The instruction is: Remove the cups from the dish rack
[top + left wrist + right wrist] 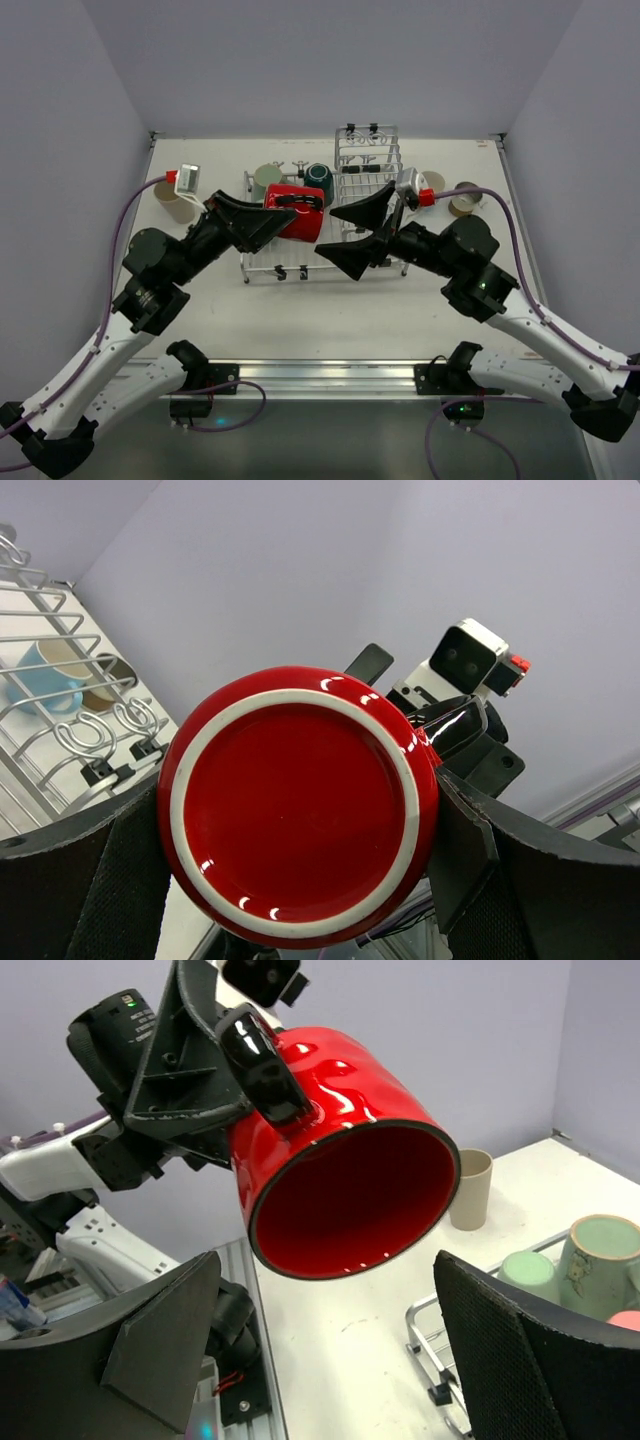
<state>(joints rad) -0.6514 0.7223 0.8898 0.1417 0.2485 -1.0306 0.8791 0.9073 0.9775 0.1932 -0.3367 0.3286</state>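
My left gripper (pixel 283 218) is shut on a red mug (pixel 297 211) and holds it on its side above the dish rack (pixel 262 264). The left wrist view shows the mug's base (pixel 300 805) between the fingers. In the right wrist view the mug's open mouth (pixel 345 1200) faces my right gripper (pixel 340 1360), which is open and empty just in front of it. In the top view my right gripper (pixel 358 236) sits over the rack's middle. A sage green cup (pixel 265 180) and a dark teal cup (pixel 319 178) stand at the rack's far side.
A beige cup (pixel 176 200) stands on the table left of the rack, also in the right wrist view (pixel 470 1188). Two cups (pixel 450 193) stand right of the rack; one is light blue (pixel 48 676). The raised prong section (pixel 367 160) is at the far right. Walls enclose the table.
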